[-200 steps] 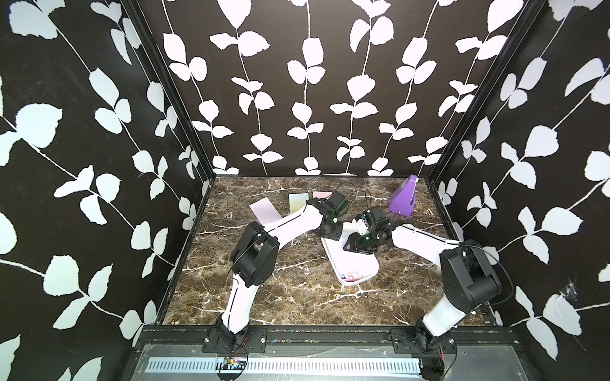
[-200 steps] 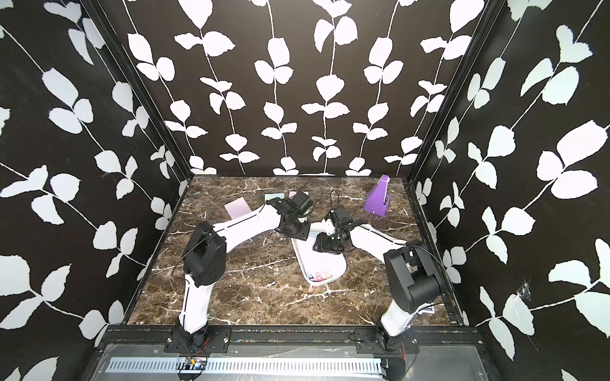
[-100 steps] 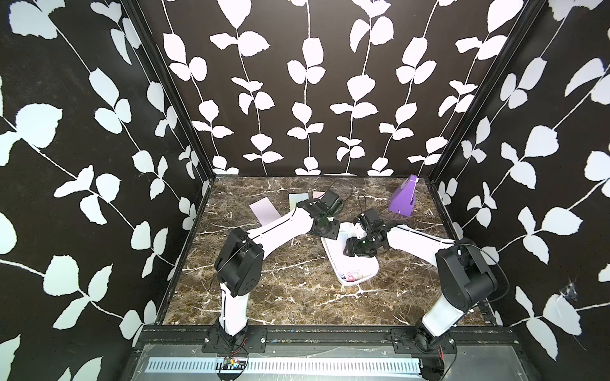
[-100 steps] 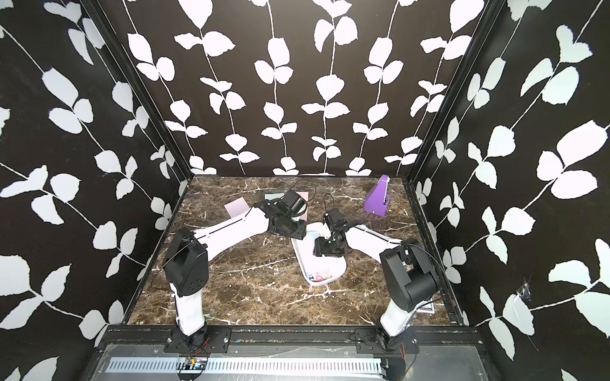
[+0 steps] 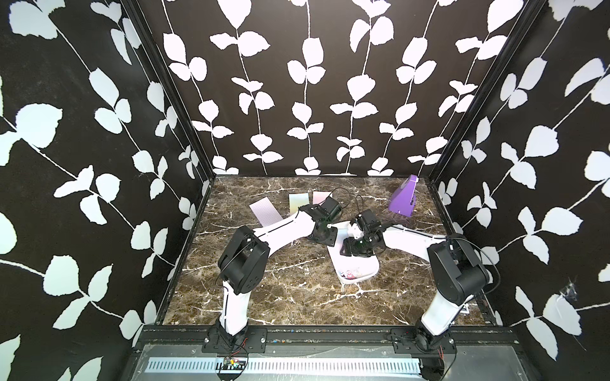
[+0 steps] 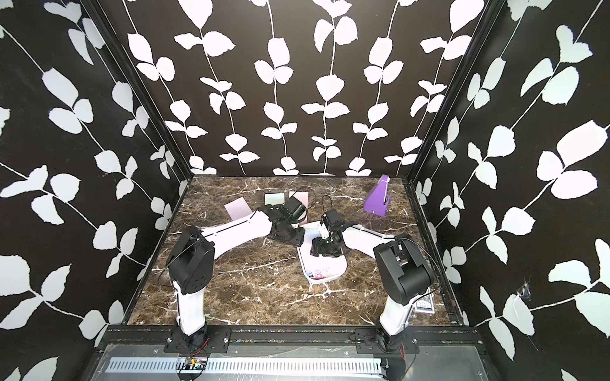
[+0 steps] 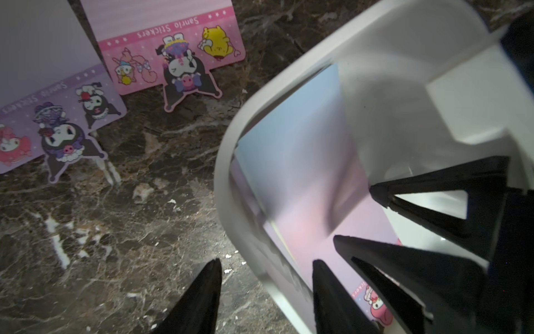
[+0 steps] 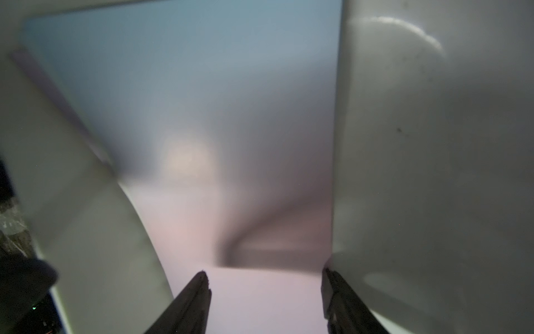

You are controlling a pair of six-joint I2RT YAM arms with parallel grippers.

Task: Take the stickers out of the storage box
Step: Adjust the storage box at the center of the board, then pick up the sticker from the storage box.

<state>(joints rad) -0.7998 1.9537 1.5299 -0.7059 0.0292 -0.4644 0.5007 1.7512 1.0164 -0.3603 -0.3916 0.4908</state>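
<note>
Task part done. Three sticker sheets are out of the box and lie flat on the marble table [image 5: 297, 297] beyond the left arm: a lilac sheet [image 5: 264, 212], a pale green sheet [image 5: 298, 201] and a pink sheet [image 5: 318, 197], side by side and clear of the box. The storage box [image 7: 224, 196] sits mid-table between the two grippers and is not empty. A blue-to-pink sheet [image 7: 303, 162] lies uppermost inside it, and the lilac edge of a lower sheet [image 7: 245, 196] shows beneath; how many more there are cannot be told. The box's long axis runs from the far side of the table toward the front rail, its near end swung somewhat to the robot's right. The uppermost sheet lies along that axis, blue end far, with cartoon figures showing at the near end. The left gripper [image 7: 265, 261] has its jaws apart astride the box's side wall, one finger outside and one inside, with marble visible in the gap, so it is not clamped. The right gripper [image 8: 264, 271] has its jaws apart low inside the box over the uppermost sheet, holding nothing. Left to do, in my judgement: lift that sheet and whatever lies under it.
</note>
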